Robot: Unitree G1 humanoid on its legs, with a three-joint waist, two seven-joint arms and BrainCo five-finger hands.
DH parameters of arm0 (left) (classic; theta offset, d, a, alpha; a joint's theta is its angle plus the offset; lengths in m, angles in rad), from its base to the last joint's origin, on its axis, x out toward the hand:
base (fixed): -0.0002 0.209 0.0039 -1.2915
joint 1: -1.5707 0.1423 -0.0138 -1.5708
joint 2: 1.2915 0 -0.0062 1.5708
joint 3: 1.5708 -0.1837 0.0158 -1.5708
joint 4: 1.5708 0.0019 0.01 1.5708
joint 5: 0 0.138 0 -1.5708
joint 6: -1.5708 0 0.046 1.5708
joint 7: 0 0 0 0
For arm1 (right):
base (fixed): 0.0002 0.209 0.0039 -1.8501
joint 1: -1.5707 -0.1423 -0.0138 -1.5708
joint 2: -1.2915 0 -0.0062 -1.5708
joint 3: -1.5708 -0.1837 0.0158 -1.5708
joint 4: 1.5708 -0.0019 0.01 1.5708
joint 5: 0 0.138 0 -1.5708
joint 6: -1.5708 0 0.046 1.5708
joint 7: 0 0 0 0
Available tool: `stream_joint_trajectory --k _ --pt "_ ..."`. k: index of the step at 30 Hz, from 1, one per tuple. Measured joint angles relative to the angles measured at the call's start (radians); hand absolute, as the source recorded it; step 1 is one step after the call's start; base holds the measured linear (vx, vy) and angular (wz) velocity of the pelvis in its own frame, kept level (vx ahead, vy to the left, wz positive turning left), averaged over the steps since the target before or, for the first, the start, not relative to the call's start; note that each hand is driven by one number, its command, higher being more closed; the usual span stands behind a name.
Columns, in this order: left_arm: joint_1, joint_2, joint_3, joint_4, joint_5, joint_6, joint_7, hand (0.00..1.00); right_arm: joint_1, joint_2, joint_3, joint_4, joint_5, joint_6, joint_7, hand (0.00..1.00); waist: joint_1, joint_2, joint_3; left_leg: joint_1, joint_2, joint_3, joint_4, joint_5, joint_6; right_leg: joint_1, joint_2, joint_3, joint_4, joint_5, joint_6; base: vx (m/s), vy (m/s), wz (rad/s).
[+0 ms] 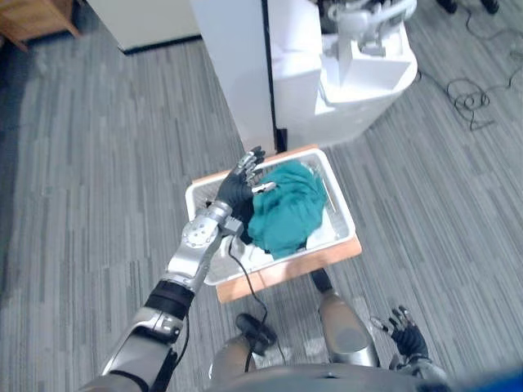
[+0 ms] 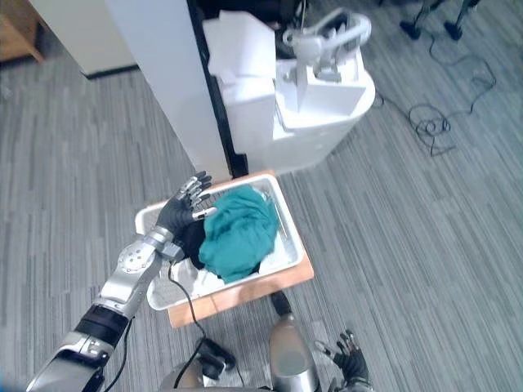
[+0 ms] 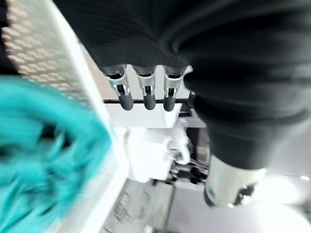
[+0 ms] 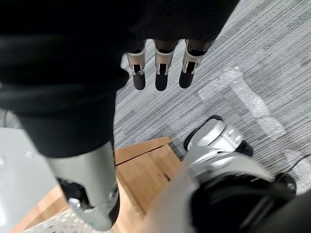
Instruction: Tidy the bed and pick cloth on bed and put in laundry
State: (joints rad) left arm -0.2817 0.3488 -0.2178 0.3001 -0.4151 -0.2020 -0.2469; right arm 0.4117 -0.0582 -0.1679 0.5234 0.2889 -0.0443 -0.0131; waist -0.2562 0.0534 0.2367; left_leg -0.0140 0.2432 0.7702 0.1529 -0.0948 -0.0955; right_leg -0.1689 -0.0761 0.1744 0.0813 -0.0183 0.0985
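Evidently teal cloth [image 1: 286,211] lies in basket [image 1: 341,204], perhaps touching left hand [image 1: 237,189].

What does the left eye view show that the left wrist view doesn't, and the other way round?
Left eye view: the whole white basket on its wooden board, and the right hand hanging open, low beside the robot. Left wrist view: the left hand from very close, its straight fingers holding nothing, and the mesh of the basket's wall. Both: the teal cloth lying in the basket, with the left hand close by it.
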Motion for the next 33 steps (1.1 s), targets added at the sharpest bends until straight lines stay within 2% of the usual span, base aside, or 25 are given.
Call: stream_joint_trajectory --k 4,8,11,15,19,21,22,24,27,29,31,33 --pt "0.075 0.043 0.022 -0.001 -0.03 0.043 -0.113 0.0 0.016 0.006 -0.062 0.136 -0.007 -0.005 -0.017 0.0 -0.004 0.035 -0.09 0.075 -0.029 -0.041 -0.102 0.044 -0.017 0.077 -0.002 -0.062 -0.028 0.0 0.0 0.06 -0.002 0.27" --pt "0.118 0.063 0.065 -0.006 -0.073 0.041 -0.134 0.0 0.016 0.002 -0.106 0.222 -0.031 -0.009 -0.023 0.0 -0.002 0.05 -0.131 0.105 -0.048 -0.072 -0.154 0.071 -0.016 0.113 -0.008 -0.097 -0.043 -0.002 -0.003 -0.02 -0.029 0.24" --pt "0.149 0.063 0.134 -0.046 -0.132 0.038 -0.114 0.0 0.017 0.005 -0.143 0.264 -0.039 -0.018 -0.026 0.0 0.001 0.044 -0.153 0.11 -0.063 -0.103 -0.19 0.1 -0.009 0.129 -0.012 -0.134 -0.05 -0.006 -0.009 -0.08 -0.049 0.32" --pt "0.195 0.06 0.241 -0.077 -0.207 0.03 -0.057 0.0 0.022 0.007 -0.193 0.299 -0.039 -0.034 -0.019 0.0 0.031 0.027 -0.174 0.143 -0.083 -0.139 -0.251 0.141 -0.004 0.162 -0.014 -0.178 -0.059 -0.014 -0.018 -0.09 -0.038 0.25" --pt "0.271 0.046 0.321 -0.112 -0.261 0.007 -0.003 0.0 0.025 0.008 -0.209 0.299 -0.039 -0.056 0.01 0.0 0.058 0.01 -0.197 0.136 -0.086 -0.187 -0.256 0.15 0.002 0.181 -0.024 -0.225 -0.062 -0.026 -0.02 -0.08 -0.034 0.39" --pt "0.343 0.012 0.397 -0.112 -0.274 -0.009 0.037 0.0 0.026 0.009 -0.209 0.298 -0.039 -0.071 0.023 0.0 0.086 0.003 -0.22 0.138 -0.091 -0.208 -0.256 0.149 0.002 0.197 -0.03 -0.243 -0.063 -0.03 -0.019 -0.01 -0.009 0.24" --pt "0.363 0.002 0.411 -0.112 -0.284 -0.013 0.048 0.0 0.026 0.01 -0.207 0.298 -0.039 -0.073 0.027 0.0 0.09 0.001 -0.224 0.138 -0.092 -0.215 -0.256 0.149 0.002 0.2 -0.031 -0.247 -0.063 -0.032 -0.017 0.0 -0.004 0.33" --pt "0.442 -0.055 0.462 -0.107 -0.323 -0.022 0.076 0.0 0.024 0.011 -0.184 0.298 -0.039 -0.073 0.037 0.0 0.112 -0.009 -0.233 0.14 -0.098 -0.239 -0.256 0.148 0.004 0.218 -0.039 -0.272 -0.061 -0.041 -0.015 0.01 -0.003 0.33" --pt "0.531 -0.136 0.498 -0.022 -0.331 -0.02 0.081 0.0 0.021 0.013 -0.156 0.297 -0.044 -0.074 0.049 0.0 0.145 -0.015 -0.236 0.143 -0.105 -0.265 -0.256 0.146 0.007 0.234 -0.047 -0.291 -0.048 -0.055 -0.013 0.03 0.003 0.29" --pt "0.572 -0.175 0.507 0.041 -0.302 0.003 0.086 0.0 0.02 0.014 -0.141 0.297 -0.056 -0.076 0.052 0.0 0.158 -0.018 -0.236 0.15 -0.107 -0.277 -0.256 0.144 0.01 0.247 -0.051 -0.299 -0.043 -0.063 -0.01 0.04 0.005 0.23" --pt "0.629 -0.24 0.527 0.173 -0.304 0.051 0.088 0.0 0.016 0.023 -0.138 0.297 -0.098 -0.089 0.07 0.0 0.171 -0.023 -0.241 0.155 -0.112 -0.29 -0.256 0.141 0.011 0.249 -0.058 -0.31 -0.024 -0.083 -0.009 0.05 0.006 0.16" --pt "0.65 -0.287 0.567 0.291 -0.302 0.077 0.078 0.0 0.015 0.032 -0.139 0.299 -0.125 -0.105 0.082 0.0 0.188 -0.032 -0.247 0.157 -0.114 -0.294 -0.256 0.137 0.01 0.253 -0.064 -0.326 -0.009 -0.099 -0.008 0.03 -0.002 0.15"
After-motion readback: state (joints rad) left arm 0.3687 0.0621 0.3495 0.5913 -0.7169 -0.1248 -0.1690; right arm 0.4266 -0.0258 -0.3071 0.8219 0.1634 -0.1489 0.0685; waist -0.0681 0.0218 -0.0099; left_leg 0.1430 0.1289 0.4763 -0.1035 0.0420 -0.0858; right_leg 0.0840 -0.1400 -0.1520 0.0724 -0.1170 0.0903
